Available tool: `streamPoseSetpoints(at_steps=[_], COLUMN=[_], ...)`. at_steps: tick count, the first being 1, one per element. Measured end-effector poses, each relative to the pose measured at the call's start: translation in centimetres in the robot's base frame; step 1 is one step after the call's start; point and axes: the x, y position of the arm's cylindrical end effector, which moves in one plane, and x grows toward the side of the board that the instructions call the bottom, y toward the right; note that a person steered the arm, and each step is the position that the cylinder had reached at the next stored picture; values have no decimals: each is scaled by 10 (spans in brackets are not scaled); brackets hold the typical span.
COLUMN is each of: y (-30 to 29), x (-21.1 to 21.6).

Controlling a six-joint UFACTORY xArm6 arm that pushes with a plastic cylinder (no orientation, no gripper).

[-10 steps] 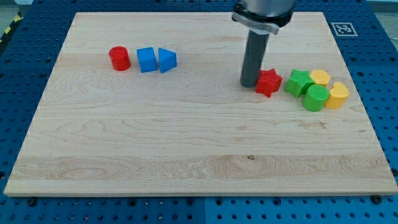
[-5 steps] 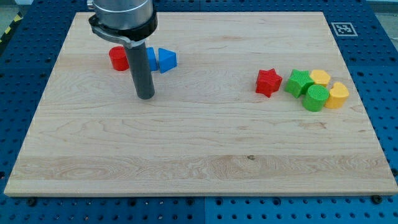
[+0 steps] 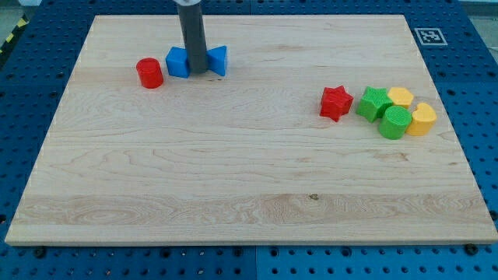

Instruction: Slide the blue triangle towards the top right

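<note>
The blue triangle (image 3: pixel 219 60) lies on the wooden board (image 3: pixel 249 187) in the upper left part of the view. A blue cube (image 3: pixel 177 62) sits just to its left. My tip (image 3: pixel 198 71) stands between the two, touching or nearly touching the triangle's left side and partly hiding both blocks. A red cylinder (image 3: pixel 149 73) sits left of the cube.
A red star (image 3: pixel 336 103) lies at the view's right. Beside it is a cluster: a green block (image 3: pixel 374 103), a green cylinder (image 3: pixel 394 122), a yellow block (image 3: pixel 401 96) and a yellow block (image 3: pixel 423 119). A marker tag (image 3: pixel 429 35) sits off the top right corner.
My tip moved from beside the red star across to the left, then up between the blue cube and blue triangle. Both blue blocks have shifted slightly up; the triangle went up and right.
</note>
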Motion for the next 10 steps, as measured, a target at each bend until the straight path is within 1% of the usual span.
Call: streamPoseSetpoints(at_steps=[1, 3, 4, 6, 7, 8, 9, 10], y=[29, 107, 113, 149, 168, 184, 185, 185], x=[-12, -9, 10, 41, 44, 24, 9, -17])
